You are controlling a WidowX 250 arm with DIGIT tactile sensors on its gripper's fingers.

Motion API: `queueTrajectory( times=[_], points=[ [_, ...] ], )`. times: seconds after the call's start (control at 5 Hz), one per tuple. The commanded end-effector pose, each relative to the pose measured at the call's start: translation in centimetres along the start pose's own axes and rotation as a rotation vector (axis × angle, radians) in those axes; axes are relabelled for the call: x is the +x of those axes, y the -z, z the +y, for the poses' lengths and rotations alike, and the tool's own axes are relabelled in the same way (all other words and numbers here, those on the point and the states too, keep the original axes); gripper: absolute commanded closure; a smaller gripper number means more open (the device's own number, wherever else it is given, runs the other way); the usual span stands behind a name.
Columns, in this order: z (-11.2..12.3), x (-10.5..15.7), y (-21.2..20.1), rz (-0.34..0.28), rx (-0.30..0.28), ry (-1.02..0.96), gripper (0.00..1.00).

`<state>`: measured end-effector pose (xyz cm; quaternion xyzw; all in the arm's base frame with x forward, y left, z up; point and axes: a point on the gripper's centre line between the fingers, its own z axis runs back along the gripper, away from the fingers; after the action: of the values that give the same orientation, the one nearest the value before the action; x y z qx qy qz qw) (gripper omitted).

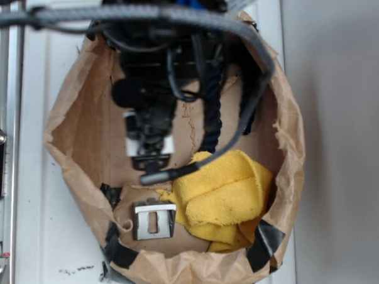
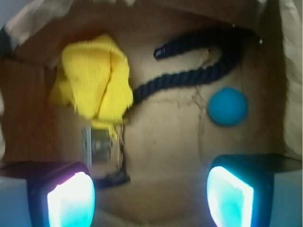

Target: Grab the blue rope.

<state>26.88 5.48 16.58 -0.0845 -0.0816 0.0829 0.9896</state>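
**Gripper spread, empty, above paper-bag bin; rope untouched**

The gripper is seen hanging over the bin floor with jaws wide apart and nothing held between them. Both pads are lit glossy cyan-white in the wrist view; bare cardboard is seen in the gap.

The blue rope is laid flat on the floor at the far side of the bin from the gripper, well apart from it. Thick twisted strands, dark navy, bent into a hook or U shape. One glossy sealed end is visible lying free; the other end is run up against or under the yellow cloth — which of the two cannot be told. In the exterior view only a short stretch of rope is exposed below the arm.

The yellow cloth is soft, nappy, crumpled in folds. A round smooth teal ball is sat just beside the rope's bend. A flat metal bracket with a slot is lying near the cloth.

The bin is formed from creased brown paper, wrinkled rolled rim, patched with black tape.
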Motion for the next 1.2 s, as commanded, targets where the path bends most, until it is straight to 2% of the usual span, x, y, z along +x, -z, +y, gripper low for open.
queueTrajectory(
  times=[0.0, 0.6, 0.8, 1.0],
  points=[
    [0.0, 1.6, -1.1, -0.065, 0.005, -0.025, 0.00],
    [0.0, 1.6, -1.1, -0.065, 0.005, -0.025, 0.00],
    [0.3, 3.3, 2.5, 0.069, 0.101, -0.286, 0.00],
    [1.8, 3.2, 5.2, 0.065, 0.156, -0.534, 0.00]
  ],
)
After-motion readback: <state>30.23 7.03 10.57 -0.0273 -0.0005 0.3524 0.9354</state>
